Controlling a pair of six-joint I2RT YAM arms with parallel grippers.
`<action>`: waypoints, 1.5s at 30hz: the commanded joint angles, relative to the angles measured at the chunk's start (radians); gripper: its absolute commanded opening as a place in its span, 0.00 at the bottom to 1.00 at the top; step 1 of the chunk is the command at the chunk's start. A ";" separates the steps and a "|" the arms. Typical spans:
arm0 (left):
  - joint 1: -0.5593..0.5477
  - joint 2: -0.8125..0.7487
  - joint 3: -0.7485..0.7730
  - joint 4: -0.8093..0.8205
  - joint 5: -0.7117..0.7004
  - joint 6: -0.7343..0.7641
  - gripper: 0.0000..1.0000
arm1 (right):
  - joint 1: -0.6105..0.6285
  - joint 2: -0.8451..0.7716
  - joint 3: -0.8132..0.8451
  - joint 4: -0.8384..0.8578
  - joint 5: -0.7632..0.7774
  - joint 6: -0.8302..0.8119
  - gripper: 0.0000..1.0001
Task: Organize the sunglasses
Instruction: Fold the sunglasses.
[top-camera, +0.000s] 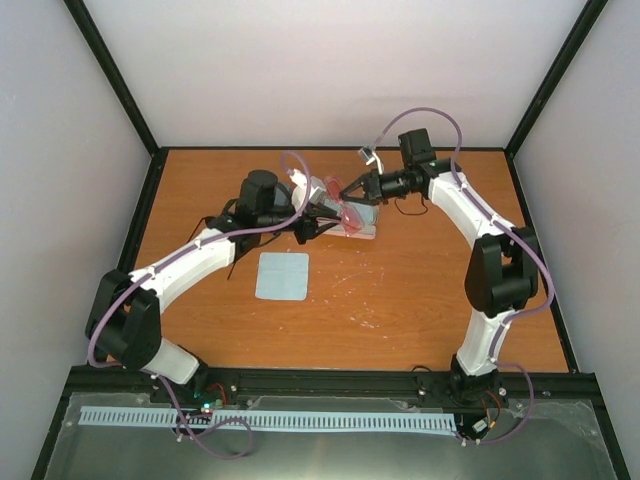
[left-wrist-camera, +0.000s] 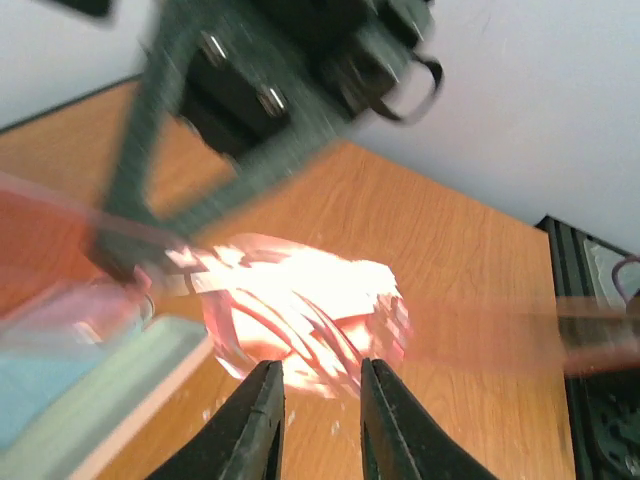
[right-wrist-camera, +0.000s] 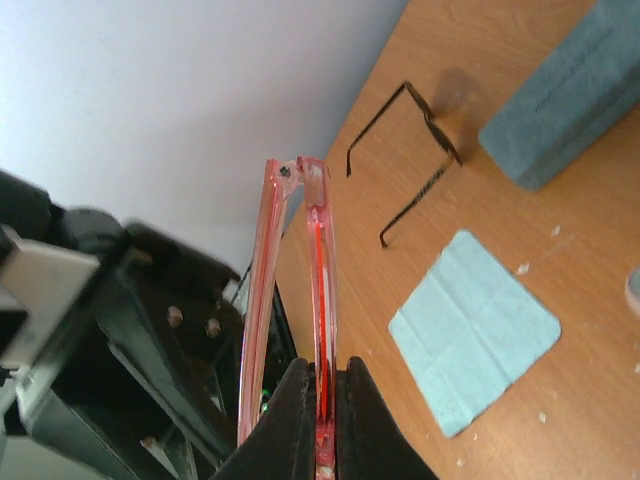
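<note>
The pink-red sunglasses (right-wrist-camera: 318, 290) are folded and held edge-on in my right gripper (right-wrist-camera: 320, 400), which is shut on them above the table. They show as a pink patch in the top view (top-camera: 350, 214), beside the right gripper (top-camera: 345, 193). In the left wrist view the lens (left-wrist-camera: 300, 310) glows, blurred, just beyond my left gripper (left-wrist-camera: 320, 400), which is open and not touching it. The left gripper (top-camera: 312, 228) faces the right one closely. The black sunglasses (right-wrist-camera: 415, 165) lie unfolded on the table, apart from both grippers.
A blue-grey case (right-wrist-camera: 570, 100) lies next to the black pair. A light-blue cloth (top-camera: 282, 275) lies flat at mid table and also shows in the right wrist view (right-wrist-camera: 475, 330). A light-blue case (top-camera: 362, 225) lies under the grippers.
</note>
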 joint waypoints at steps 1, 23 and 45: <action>-0.003 -0.098 -0.085 -0.050 -0.059 0.043 0.23 | -0.004 0.091 0.108 0.122 -0.050 0.091 0.03; -0.015 -0.217 -0.117 -0.021 -0.039 0.003 0.24 | -0.006 0.236 0.226 0.326 0.094 0.309 0.03; -0.014 -0.020 -0.004 0.125 -0.168 0.049 0.27 | 0.035 0.015 -0.008 0.321 -0.001 0.282 0.03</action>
